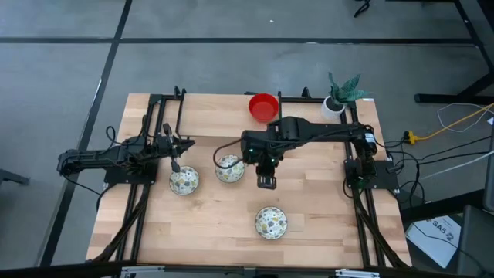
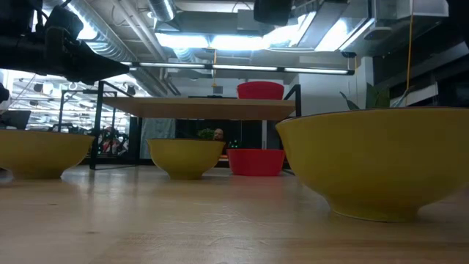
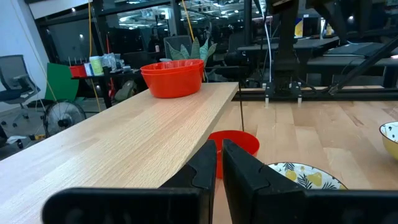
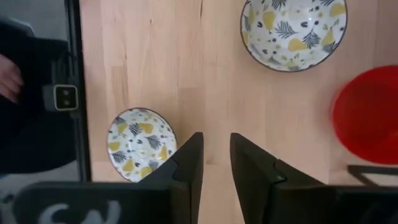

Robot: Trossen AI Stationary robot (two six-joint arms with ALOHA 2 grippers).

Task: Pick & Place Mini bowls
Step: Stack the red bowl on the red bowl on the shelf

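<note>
Right claw [image 1: 265,182] hangs over bare wooden table [image 1: 324,224], fingers slightly parted, pinching nothing, between three white floral-patterned bowls [image 1: 271,222]. Red round bowls [image 1: 263,106] stand stacked at the far edge. Left claw [image 1: 176,164], nearly pressed together, waits beside the left bowl.

This is a robotics lab or open workshop floor. Beyond the wooden table [image 1: 231,224] run exposed ceiling ducts [image 2: 124,44] and strip lights [image 2: 242,67]; beside the table stand an office chair [image 3: 15,81], a floor fan [image 3: 62,115] and cluttered workbenches [image 3: 323,53].
</note>
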